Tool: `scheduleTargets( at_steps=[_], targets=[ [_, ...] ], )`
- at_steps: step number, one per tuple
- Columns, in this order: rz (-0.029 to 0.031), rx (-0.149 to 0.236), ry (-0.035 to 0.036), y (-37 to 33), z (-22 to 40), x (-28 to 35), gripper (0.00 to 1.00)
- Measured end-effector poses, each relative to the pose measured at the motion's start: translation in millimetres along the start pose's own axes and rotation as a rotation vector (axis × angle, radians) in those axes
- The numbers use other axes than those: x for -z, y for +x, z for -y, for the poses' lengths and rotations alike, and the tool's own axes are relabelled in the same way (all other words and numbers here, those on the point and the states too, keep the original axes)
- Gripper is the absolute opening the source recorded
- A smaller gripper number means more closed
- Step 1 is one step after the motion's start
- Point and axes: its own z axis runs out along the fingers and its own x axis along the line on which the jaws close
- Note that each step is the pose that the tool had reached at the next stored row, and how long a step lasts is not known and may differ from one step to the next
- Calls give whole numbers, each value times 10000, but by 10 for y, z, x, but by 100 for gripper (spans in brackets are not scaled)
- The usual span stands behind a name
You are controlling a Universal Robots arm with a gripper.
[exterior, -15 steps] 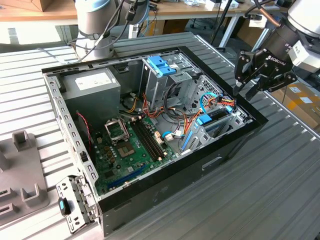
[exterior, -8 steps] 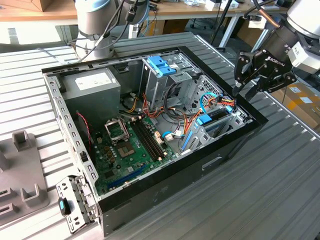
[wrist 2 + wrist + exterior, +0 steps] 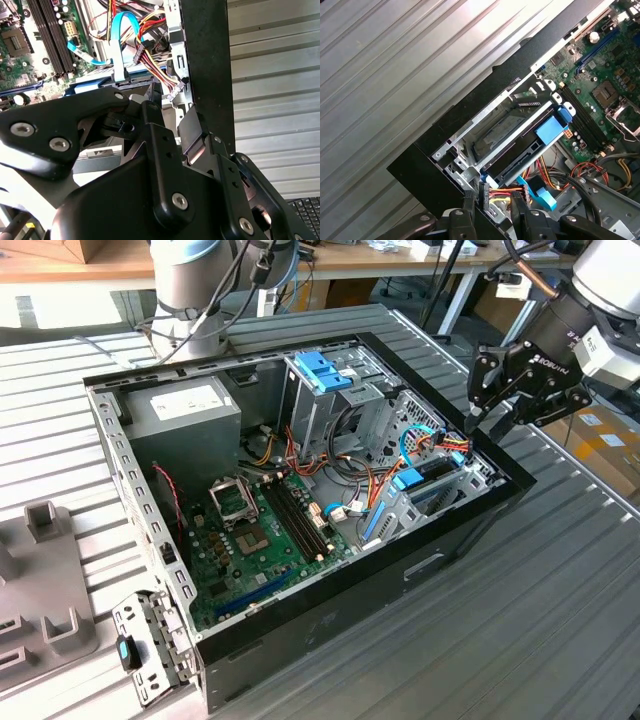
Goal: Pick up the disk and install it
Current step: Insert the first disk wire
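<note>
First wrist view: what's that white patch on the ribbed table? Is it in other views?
First wrist view: glare off the metal table, washed out white. Second wrist view: table bright, ribs clear. Exterior view: table whitish with light at the left, darker grey at the right.

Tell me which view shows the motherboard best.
The exterior view: the motherboard lies nearly whole inside the open case. Both wrist views catch just one part of the motherboard.
</note>
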Motion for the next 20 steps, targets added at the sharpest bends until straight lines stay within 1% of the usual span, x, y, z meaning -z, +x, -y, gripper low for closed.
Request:
scheduleTargets(
  at_steps=[9,11,20],
  targets=[
    [0,0,0,1,0,-14,42],
    [0,0,0,5,-2,-52,42],
    [0,0,0,6,-3,-63,42]
  ],
)
